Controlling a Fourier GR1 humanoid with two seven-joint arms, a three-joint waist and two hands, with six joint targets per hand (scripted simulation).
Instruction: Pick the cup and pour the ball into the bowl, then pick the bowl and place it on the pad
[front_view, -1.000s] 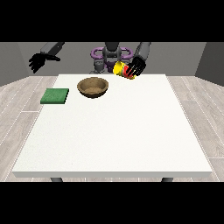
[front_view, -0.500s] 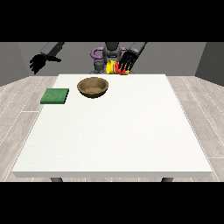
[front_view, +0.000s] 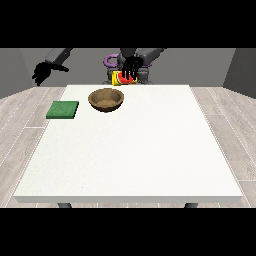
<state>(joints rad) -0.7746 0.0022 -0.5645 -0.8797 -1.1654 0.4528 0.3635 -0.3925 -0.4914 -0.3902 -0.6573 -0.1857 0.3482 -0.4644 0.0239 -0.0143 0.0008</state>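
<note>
bare room, white table (front_view: 130, 150)

The hand at the view's right (front_view: 131, 67) covers part of the cup (front_view: 120, 78) — the ball (if inside) cannot be seen — and its grip is too small to judge.

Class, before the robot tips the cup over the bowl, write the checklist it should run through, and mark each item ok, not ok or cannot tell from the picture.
1. Cup in the robot hand at the view's right: ok, the fingers curl over it.
2. Cup above the bowl: not ok, it shows behind the bowl and to its right in the view.
3. Ball inside the cup: cannot tell, it is hidden.
4. Bowl upright and free to receive: ok, it stands open on the table.
5. Pad free for the bowl: ok, nothing lies on it.
6. Robot hand at the view's left out of the way: ok, it hangs off beyond the table's corner.
</note>
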